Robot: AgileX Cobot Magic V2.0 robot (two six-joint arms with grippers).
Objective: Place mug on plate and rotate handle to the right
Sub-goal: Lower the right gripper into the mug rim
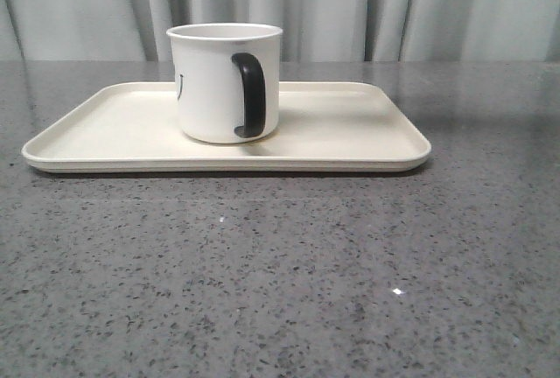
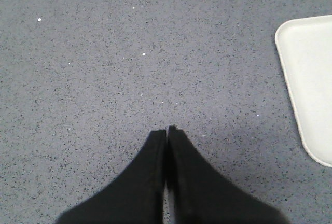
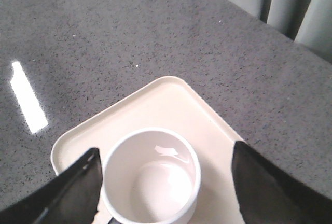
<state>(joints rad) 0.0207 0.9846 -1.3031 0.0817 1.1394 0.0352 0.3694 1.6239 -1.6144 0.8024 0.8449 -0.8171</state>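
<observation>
Sitting on the plate [image 1: 350,146] already, mug [image 1: 214,80] handle [image 1: 249,95] faces the camera; right pincer [image 3: 166,182] apart, left pincer [image 2: 167,130] together.

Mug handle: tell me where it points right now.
In the front view the handle faces the camera, slightly right of the mug's centre, not yet turned right. The mug stands upright on the plate, left of its middle.

One mug [image 1: 224,80] stands on one plate [image 1: 350,137], with one handle [image 1: 249,95] on its body. One grey speckled tabletop [image 1: 280,282] carries the plate. Two grippers show, one in each wrist view: the left gripper [image 2: 166,129] and the right gripper [image 3: 165,154]. A curtain [image 1: 350,6] hangs behind, seemingly in several panels.
</observation>
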